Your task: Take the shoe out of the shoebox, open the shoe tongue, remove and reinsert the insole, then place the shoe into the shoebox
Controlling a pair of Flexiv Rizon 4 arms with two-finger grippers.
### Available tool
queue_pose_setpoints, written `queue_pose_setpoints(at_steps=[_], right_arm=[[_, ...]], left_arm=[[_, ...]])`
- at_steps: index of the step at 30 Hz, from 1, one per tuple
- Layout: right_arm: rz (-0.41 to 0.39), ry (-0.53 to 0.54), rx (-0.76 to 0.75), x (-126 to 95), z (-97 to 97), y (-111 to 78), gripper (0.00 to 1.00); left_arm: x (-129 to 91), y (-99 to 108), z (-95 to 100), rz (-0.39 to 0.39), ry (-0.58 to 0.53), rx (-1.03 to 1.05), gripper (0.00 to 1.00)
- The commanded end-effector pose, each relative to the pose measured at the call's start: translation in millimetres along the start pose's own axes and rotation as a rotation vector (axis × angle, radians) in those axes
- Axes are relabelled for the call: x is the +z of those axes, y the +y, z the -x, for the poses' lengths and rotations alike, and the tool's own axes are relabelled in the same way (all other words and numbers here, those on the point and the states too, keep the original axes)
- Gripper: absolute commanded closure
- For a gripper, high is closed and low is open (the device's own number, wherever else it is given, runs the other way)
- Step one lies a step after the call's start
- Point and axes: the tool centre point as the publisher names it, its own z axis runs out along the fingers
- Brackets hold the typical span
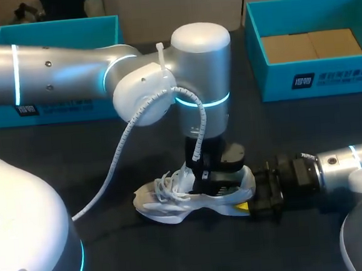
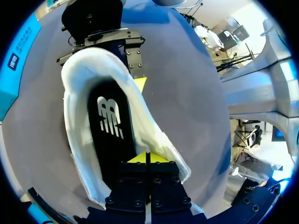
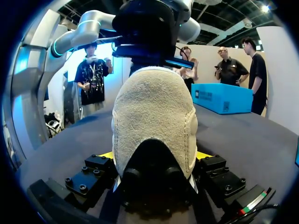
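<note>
While the right end effector [image 3: 155, 156] grasps the shoe [image 1: 174, 206] by its heel on the bench [image 1: 64, 163], the left end effector [image 2: 147, 158], clenched with the insole [image 2: 111, 130] just ahead, should go down into the shoe and open to take it.

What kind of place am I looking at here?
Probably a robot lab or demo area: a left arm and a right arm handle a white shoe on a dark table, with a teal shoebox behind.

Shoe [image 1: 174, 202] on table [image 1: 44, 152], before left shoebox [image 1: 54, 111] and right shoebox [image 1: 271, 81].
</note>
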Motion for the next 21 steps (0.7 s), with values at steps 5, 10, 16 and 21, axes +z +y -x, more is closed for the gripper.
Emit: queue_pose_setpoints(at_steps=[5, 10, 16, 21], right_arm=[[-0.004, -0.001, 0.000, 0.3, -0.5, 0.8, 1.00], [-0.004, -0.001, 0.000, 0.3, -0.5, 0.8, 1.00], [-0.004, -0.001, 0.000, 0.3, -0.5, 0.8, 1.00], [-0.004, -0.001, 0.000, 0.3, -0.5, 0.8, 1.00]], left_arm=[[20.9, -1.8, 2.6, 0.018, -0.018, -0.012, 1.00], [19.8, -2.0, 2.7, 0.016, -0.017, -0.008, 1.00], [17.1, -1.8, 4.4, 0.036, -0.023, -0.007, 1.00], [15.7, -0.9, 4.1, 0.039, -0.024, 0.005, 1.00]])
